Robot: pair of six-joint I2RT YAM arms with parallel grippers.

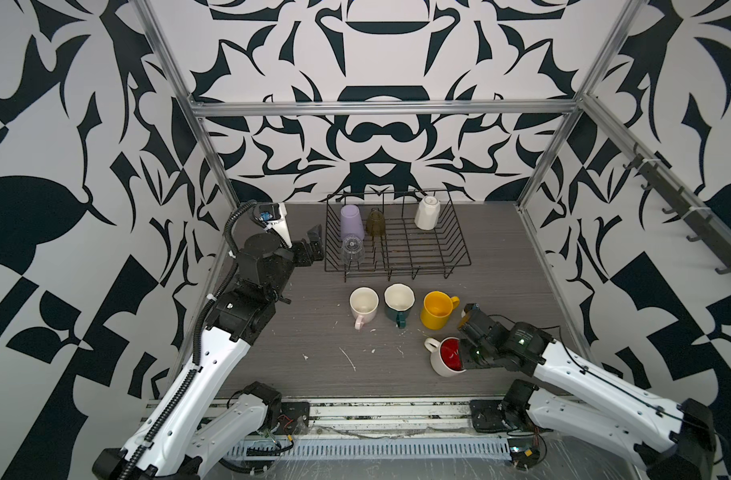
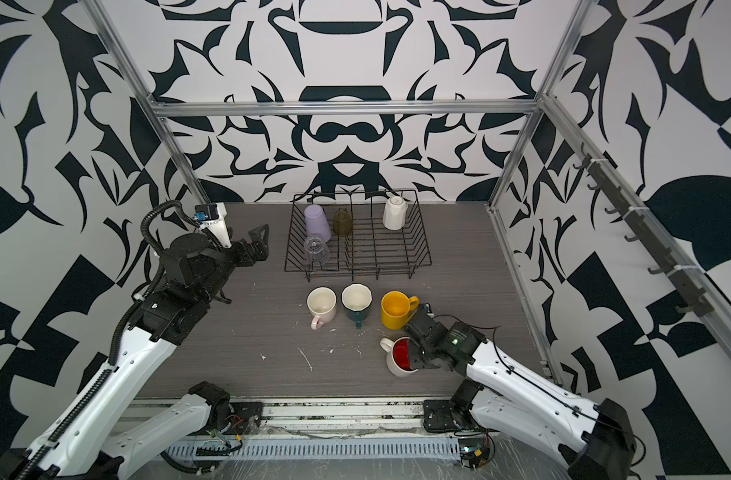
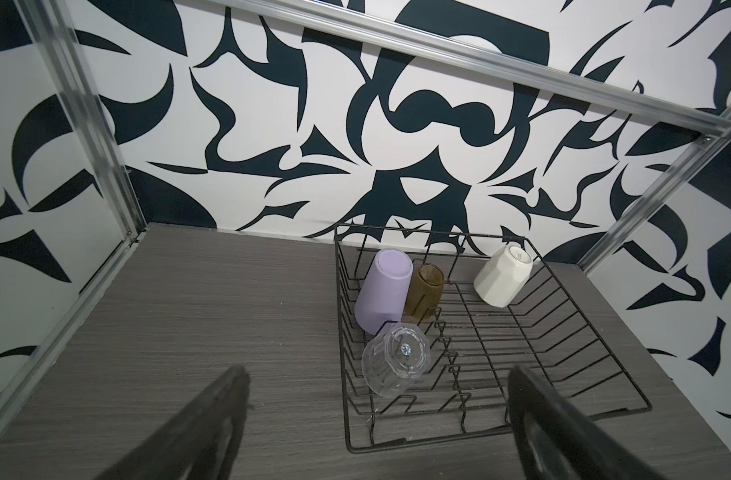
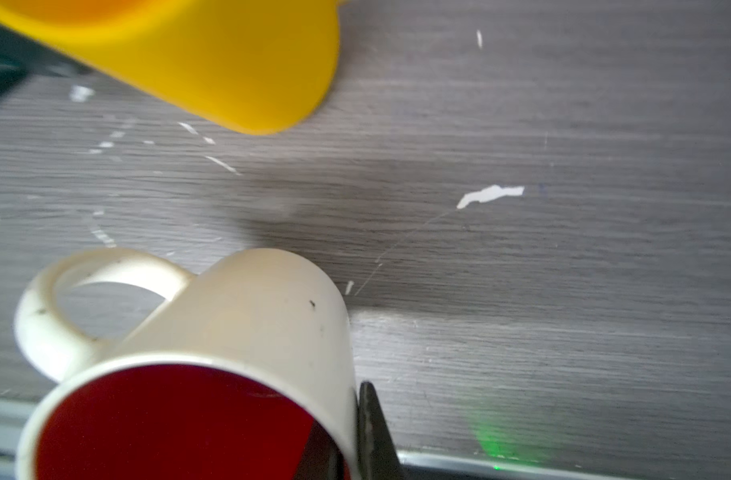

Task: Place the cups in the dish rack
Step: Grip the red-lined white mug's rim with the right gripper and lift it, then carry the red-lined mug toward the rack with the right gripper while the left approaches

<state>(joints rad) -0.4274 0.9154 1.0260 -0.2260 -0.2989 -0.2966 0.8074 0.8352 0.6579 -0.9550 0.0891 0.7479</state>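
The black wire dish rack [image 1: 463, 249] at the back holds a lilac tumbler [image 1: 351, 226], an olive glass [image 1: 376, 222], a clear glass [image 1: 352, 249] and a white faceted mug [image 1: 427, 212], all mouth down. In front of the rack stand a pale pink mug [image 1: 363, 305], a dark green mug [image 1: 399, 303] and a yellow mug [image 1: 436, 309]. My right gripper [image 4: 347, 428] is shut on the wall of the cream red-lined mug [image 1: 446, 357], one finger inside and one outside. My left gripper [image 3: 378, 372] is open and empty beside the rack's left side.
Aluminium frame posts [image 1: 214, 166] and patterned walls close in the grey table [image 1: 313, 324] on three sides. A metal rail [image 1: 376, 415] with both arm bases runs along the front edge. White chips [image 1: 349, 359] litter the tabletop.
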